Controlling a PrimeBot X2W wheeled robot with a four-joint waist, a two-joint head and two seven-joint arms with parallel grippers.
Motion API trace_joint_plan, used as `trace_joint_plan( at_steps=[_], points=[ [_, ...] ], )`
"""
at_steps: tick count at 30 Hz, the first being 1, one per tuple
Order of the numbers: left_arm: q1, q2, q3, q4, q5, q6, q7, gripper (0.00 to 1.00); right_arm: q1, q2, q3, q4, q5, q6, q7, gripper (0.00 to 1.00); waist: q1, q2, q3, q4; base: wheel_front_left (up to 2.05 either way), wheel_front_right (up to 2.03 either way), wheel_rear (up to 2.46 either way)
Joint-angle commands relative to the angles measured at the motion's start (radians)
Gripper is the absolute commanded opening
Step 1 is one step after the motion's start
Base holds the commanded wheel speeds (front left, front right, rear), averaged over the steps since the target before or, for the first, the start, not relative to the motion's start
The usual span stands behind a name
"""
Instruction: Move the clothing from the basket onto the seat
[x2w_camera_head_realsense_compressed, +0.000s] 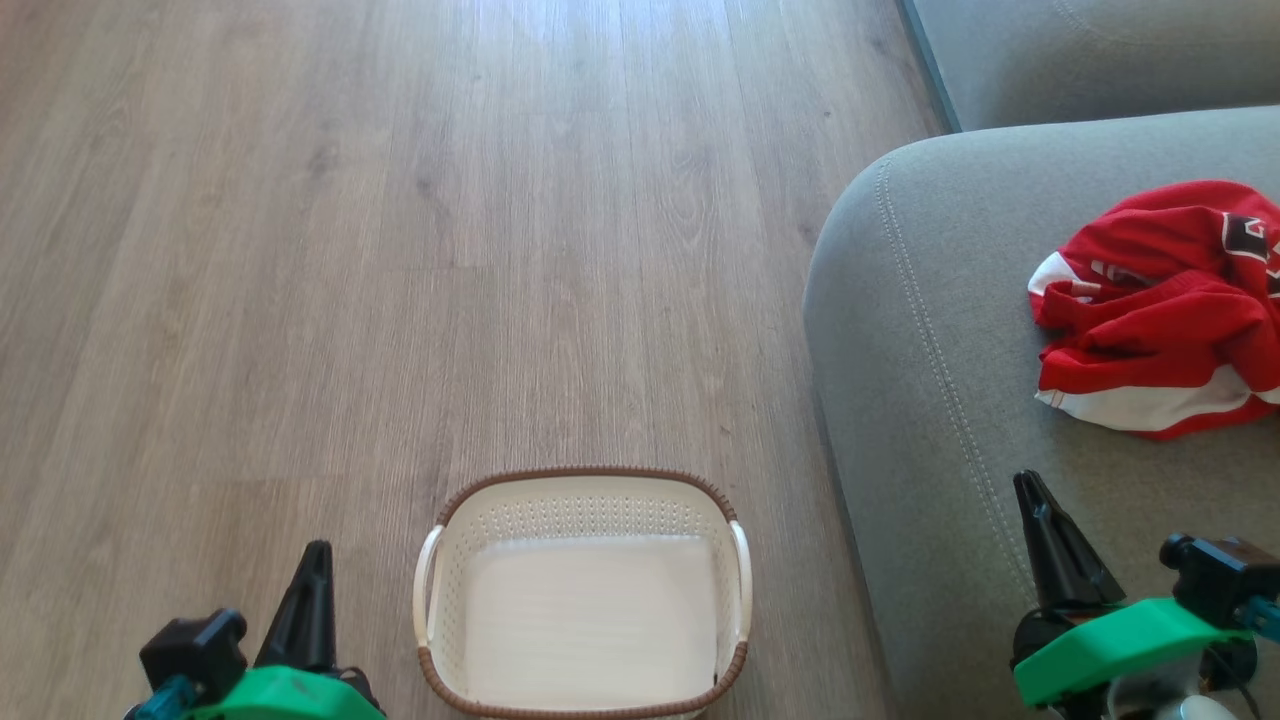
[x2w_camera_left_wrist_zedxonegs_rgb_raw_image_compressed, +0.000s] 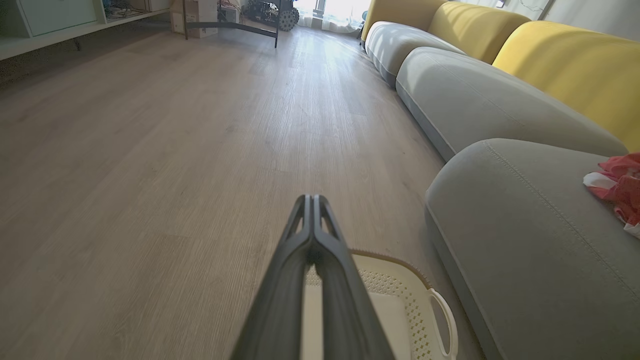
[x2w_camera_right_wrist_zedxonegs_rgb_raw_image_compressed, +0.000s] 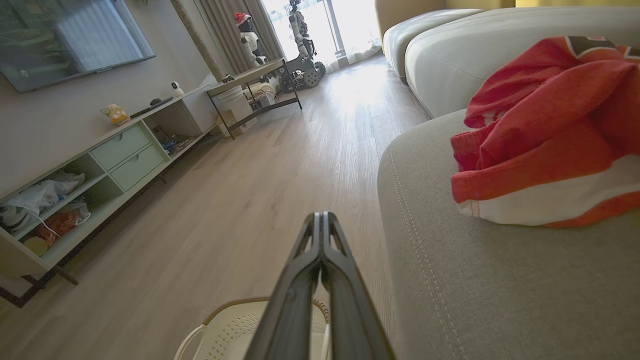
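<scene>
The red clothing (x2w_camera_head_realsense_compressed: 1165, 310) with white bands lies crumpled on the grey-green seat (x2w_camera_head_realsense_compressed: 930, 330) at the right, also seen as clothing (x2w_camera_right_wrist_zedxonegs_rgb_raw_image_compressed: 545, 135) and clothing (x2w_camera_left_wrist_zedxonegs_rgb_raw_image_compressed: 620, 187). The cream basket (x2w_camera_head_realsense_compressed: 585, 590) with a brown rim stands on the floor with nothing inside it; basket (x2w_camera_left_wrist_zedxonegs_rgb_raw_image_compressed: 400, 300) and basket (x2w_camera_right_wrist_zedxonegs_rgb_raw_image_compressed: 235, 325) show at the wrist views' bottom. My left gripper (x2w_camera_head_realsense_compressed: 318, 555) is shut and holds nothing, left of the basket. My right gripper (x2w_camera_head_realsense_compressed: 1027, 485) is shut and holds nothing, over the seat's front edge, near the clothing. Closed fingers (x2w_camera_left_wrist_zedxonegs_rgb_raw_image_compressed: 312, 200) and fingers (x2w_camera_right_wrist_zedxonegs_rgb_raw_image_compressed: 320, 217) touch at their tips.
Wooden floor (x2w_camera_head_realsense_compressed: 400, 250) spreads ahead and left. More grey cushions (x2w_camera_left_wrist_zedxonegs_rgb_raw_image_compressed: 465, 95) and yellow back cushions (x2w_camera_left_wrist_zedxonegs_rgb_raw_image_compressed: 565, 65) run along the right. A low TV cabinet (x2w_camera_right_wrist_zedxonegs_rgb_raw_image_compressed: 100, 170), a table (x2w_camera_right_wrist_zedxonegs_rgb_raw_image_compressed: 250, 82) and other robots (x2w_camera_right_wrist_zedxonegs_rgb_raw_image_compressed: 300, 30) stand far off.
</scene>
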Motion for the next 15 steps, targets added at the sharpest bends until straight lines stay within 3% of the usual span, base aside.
trace_joint_plan(
  at_steps=[1, 15],
  points=[
    [-0.047, 0.001, 0.022, -0.027, -0.02, -0.006, 0.003, 0.0, -0.045, -0.006, -0.015, -0.027, 0.02, 0.001, 0.004, 0.0, 0.0, 0.0, 0.0, 0.0, 0.0, 0.0, 0.0],
    [-0.069, -0.014, 0.055, -0.018, -0.161, -0.028, 0.043, 0.0, -0.063, 0.01, -0.033, -0.01, 0.149, 0.002, 0.036, 0.0, 0.0, 0.0, 0.002, 0.001, 0.0, 0.0, 0.0]
  ],
)
